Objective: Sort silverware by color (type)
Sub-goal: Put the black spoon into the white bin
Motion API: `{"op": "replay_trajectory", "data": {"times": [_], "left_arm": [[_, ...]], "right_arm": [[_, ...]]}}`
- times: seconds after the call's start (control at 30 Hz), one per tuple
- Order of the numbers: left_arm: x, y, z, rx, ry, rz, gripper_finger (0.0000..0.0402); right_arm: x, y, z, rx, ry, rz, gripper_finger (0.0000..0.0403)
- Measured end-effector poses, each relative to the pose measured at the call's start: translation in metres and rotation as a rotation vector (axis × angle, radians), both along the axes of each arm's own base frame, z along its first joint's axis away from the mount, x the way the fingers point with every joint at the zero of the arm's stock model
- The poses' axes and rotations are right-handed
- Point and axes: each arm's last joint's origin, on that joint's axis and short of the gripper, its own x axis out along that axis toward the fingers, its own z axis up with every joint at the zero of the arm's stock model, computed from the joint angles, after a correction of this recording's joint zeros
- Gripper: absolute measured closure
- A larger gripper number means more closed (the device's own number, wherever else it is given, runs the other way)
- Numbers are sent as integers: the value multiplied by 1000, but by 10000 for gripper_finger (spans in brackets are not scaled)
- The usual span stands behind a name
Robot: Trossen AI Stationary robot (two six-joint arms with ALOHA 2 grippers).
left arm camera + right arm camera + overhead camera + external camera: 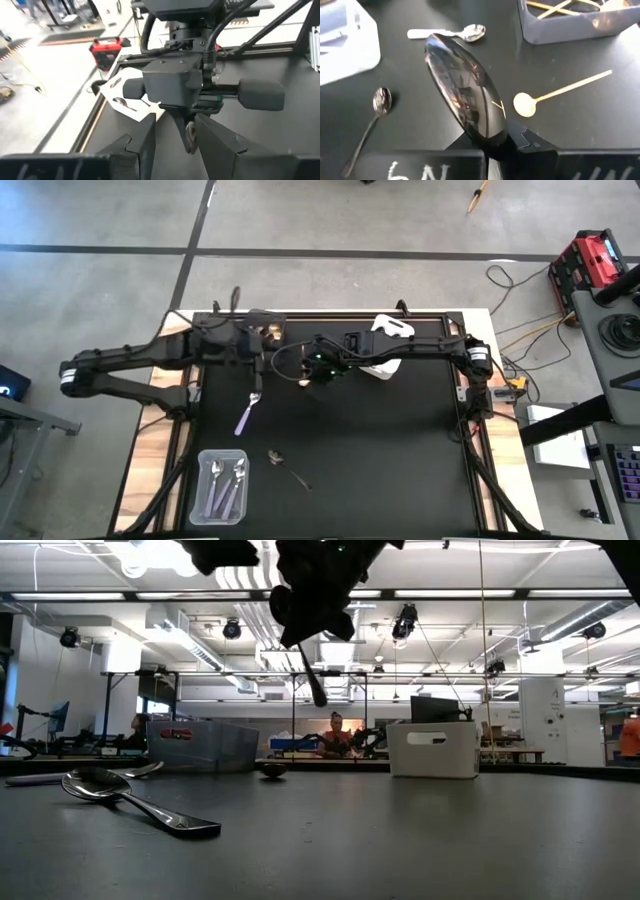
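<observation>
My right gripper (320,370) hangs over the far middle of the table, shut on a dark shiny spoon (465,95). My left gripper (175,150) is open and empty, just left of it (260,363), facing the right arm. On the table lie a lilac-handled spoon (248,412), a dark spoon (285,465) and a gold spoon (560,90). Gold spoons lie in a dark bin (580,22). Lilac spoons lie in the clear bin (222,485). The white bin (385,345) stands partly under the right arm. My right gripper pinches the dark spoon just behind its bowl (492,137), between the two fingers. The fingers point down from above, along the spoon. The bowl (315,685) sticks out beside the gripper, and the spoon is lifted clear of the table; the handle hangs below the fingertips.
The white bin (432,748) and the grey bin (200,745) stand along the far edge. The dark spoon (130,800) and lilac spoon (90,775) lie near the front left. The table's right half is bare black mat (400,450) but for the white bin. People show in the room behind.
</observation>
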Motion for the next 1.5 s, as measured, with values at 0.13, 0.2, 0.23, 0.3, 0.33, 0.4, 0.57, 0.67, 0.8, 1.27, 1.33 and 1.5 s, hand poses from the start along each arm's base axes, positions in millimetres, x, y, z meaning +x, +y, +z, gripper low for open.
{"op": "replay_trajectory", "data": {"times": [0.13,0.2,0.23,0.3,0.33,0.4,0.57,0.67,0.8,1.27,1.33,1.5], "left_arm": [[-18,-3,6,12,-51,-1,281],[-27,-5,6,17,-86,-1,281],[-31,-5,5,21,-109,-1,281],[-39,-7,1,26,-140,0,281],[-43,-7,-1,26,-164,1,280],[-50,-9,-5,22,-203,3,280],[-64,-11,-13,22,-259,8,280],[-69,-12,-13,23,-278,20,280],[-73,-12,-14,25,-287,21,280],[-70,-12,-20,21,-269,22,280],[-69,-12,-21,20,-263,22,280],[-65,-11,-24,17,-241,22,280]], "right_arm": [[2,-4,1,5,-30,-33,394],[1,-9,2,10,-38,-53,394],[0,-13,3,12,-39,-64,394],[-1,-18,4,14,-50,-82,394],[-2,-22,6,13,-57,-89,394],[-4,-27,8,11,-68,-103,394],[-15,-45,13,16,-116,-140,394],[-26,-57,15,27,-128,-179,394],[-45,-74,17,72,-173,-218,394],[-143,-126,-3,261,-375,-490,394],[-156,-132,-6,278,-385,-546,394],[-182,-141,-16,318,-376,-652,394]]}}
